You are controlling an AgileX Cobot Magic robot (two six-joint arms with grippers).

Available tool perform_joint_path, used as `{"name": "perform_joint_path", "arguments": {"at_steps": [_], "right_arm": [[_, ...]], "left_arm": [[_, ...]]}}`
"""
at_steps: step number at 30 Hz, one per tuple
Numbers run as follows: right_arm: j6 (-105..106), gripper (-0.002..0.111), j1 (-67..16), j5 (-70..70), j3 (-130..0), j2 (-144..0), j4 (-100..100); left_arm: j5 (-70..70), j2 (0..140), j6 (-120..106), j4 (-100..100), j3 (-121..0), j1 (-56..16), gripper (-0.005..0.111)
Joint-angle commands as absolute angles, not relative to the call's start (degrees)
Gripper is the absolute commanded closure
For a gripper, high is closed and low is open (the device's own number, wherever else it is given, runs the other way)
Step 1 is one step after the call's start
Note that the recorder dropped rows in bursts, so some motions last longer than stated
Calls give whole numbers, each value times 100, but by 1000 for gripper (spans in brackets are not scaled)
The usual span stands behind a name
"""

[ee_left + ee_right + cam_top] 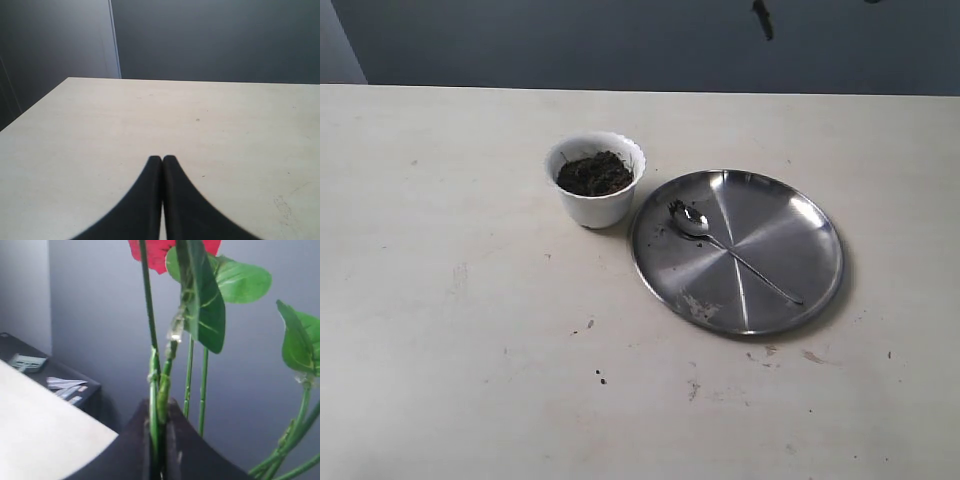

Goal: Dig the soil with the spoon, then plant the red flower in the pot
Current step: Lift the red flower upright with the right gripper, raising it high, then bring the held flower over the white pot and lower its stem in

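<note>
The white scalloped pot (595, 180) stands left of the middle of the table, with dark soil (593, 174) filling its mouth. On the steel plate (790, 210) to its right lies the spoon (725, 250), bowl toward the pot. Neither gripper shows in the exterior view. My right gripper (159, 405) is shut on green stems of the red flower (160, 252), whose bloom and broad leaves (205, 300) rise above the fingers against the grey wall. My left gripper (162, 160) is shut with nothing in it, well above bare tabletop.
Crumbs of soil lie scattered on the table (450, 330) in front of the plate and pot. A dark side surface with papers (62, 383) lies beyond the table's edge in the right wrist view. A small dark thing (762, 18) hangs at the exterior view's top.
</note>
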State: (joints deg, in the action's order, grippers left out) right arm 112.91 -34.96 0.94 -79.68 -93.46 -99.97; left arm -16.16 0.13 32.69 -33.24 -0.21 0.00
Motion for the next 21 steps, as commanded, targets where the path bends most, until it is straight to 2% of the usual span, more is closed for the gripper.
{"name": "perform_joint_path", "arguments": {"at_steps": [1, 7, 21], "right_arm": [[11568, 109, -3320, 1458, -7570, -9348, -9995], [11993, 109, -3320, 1317, -6947, -9291, -9995], [12070, 109, -3521, -382, -6894, -9291, -9741]], "left_arm": [[-1629, 0, 3283, -3326, 0, 5, 106], [-1629, 0, 3283, -3326, 0, 5, 106], [-1629, 0, 3283, -3326, 0, 5, 106]]}}
